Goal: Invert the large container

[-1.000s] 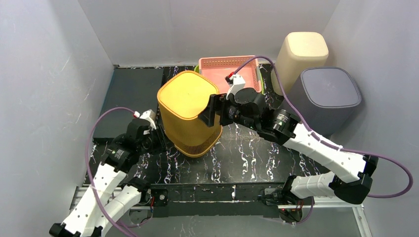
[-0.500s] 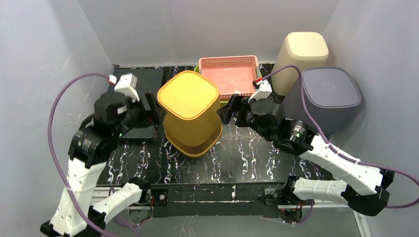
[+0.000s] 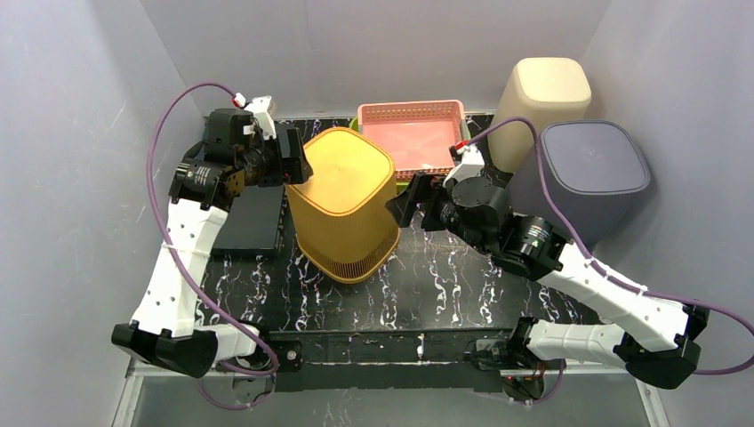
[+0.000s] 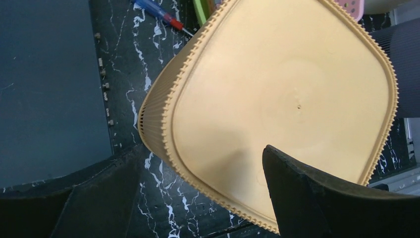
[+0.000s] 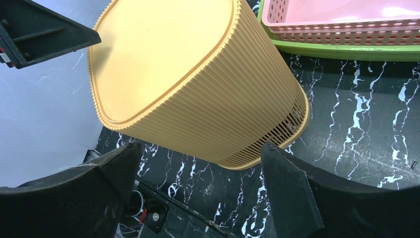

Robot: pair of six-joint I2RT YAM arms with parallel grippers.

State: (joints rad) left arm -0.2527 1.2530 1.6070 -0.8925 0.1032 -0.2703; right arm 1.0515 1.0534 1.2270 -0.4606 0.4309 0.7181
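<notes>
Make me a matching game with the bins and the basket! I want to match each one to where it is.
Things:
1. yellow bin
2. pink basket
3. grey bin
4. cream bin

Places:
A. back right corner
B. in the middle, bottom facing up
C. right side, in front of the cream bin
D. at the back, behind the yellow bin

Pairs: 1-B, 2-D, 3-C, 4-A

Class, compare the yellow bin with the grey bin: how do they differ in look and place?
Colour: the yellow bin is mustard yellow, while the grey bin is dark grey.
Place: the yellow bin stands mid-table between the open left gripper and the open right gripper. The grey bin stands at the right, beside the cream bin.
Shared: both are rounded squares with a closed flat face up.
</notes>
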